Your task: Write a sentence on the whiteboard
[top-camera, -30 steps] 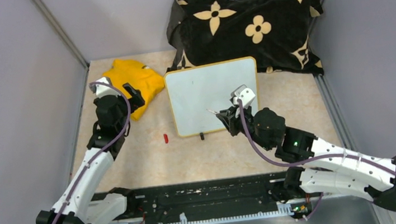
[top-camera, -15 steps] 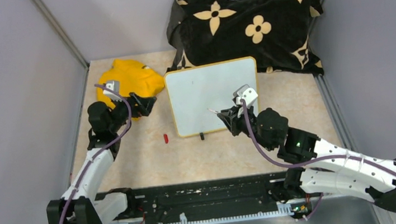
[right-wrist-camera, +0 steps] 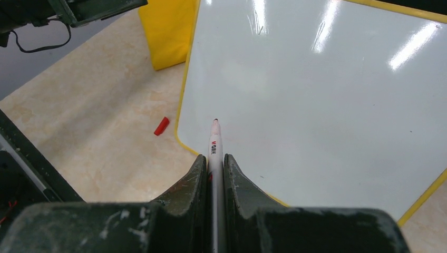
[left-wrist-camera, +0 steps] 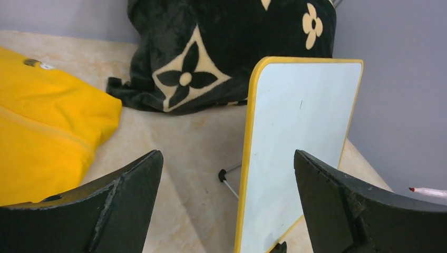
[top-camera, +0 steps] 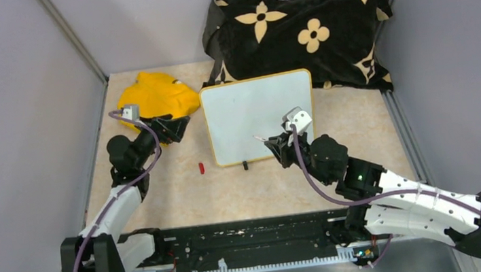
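Top external: one whiteboard (standing); right fingers pinch one marker; left fingers splayed.

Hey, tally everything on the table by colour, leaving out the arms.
Yellow: 1, cloth
Black: 1, flowered blanket
White: 2, whiteboard and marker
Red: 1, small cap
Total: 5

**Tabletop and contents**

Surface: beige marbled table, walled on three sides.
- Whiteboard: centre, propped on its lower edge, on black clip feet.
- Yellow cloth: far left, crumpled, just beside the board.
- Black cushion with tan flowers: far right, behind the board.
- Small red piece: near the board's near-left corner, apart from it.
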